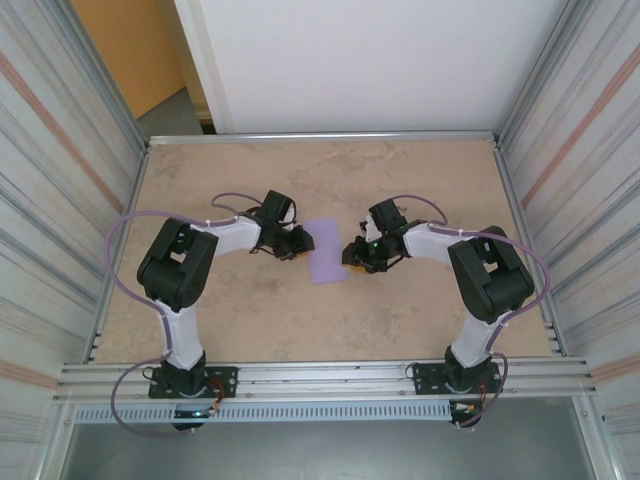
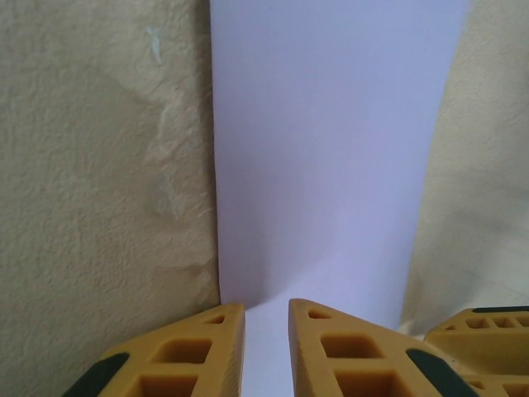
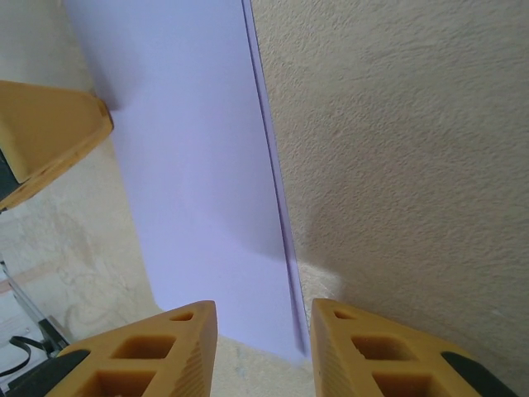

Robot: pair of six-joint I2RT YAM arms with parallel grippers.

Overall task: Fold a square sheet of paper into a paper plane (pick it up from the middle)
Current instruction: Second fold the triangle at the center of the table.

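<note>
there the paper lies between both jaws (folded over).

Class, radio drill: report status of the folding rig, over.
Left gripper narrowly open at paper's left edge. Right gripper open at right edge. Paper folded, flat on table.

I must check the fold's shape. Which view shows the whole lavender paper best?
The top external view: there the paper appears as a narrow rectangle, with nearly all its outline visible. The left wrist view shows it close up but cut off by the frame. The right wrist view shows one long edge, apparently doubled.
</note>
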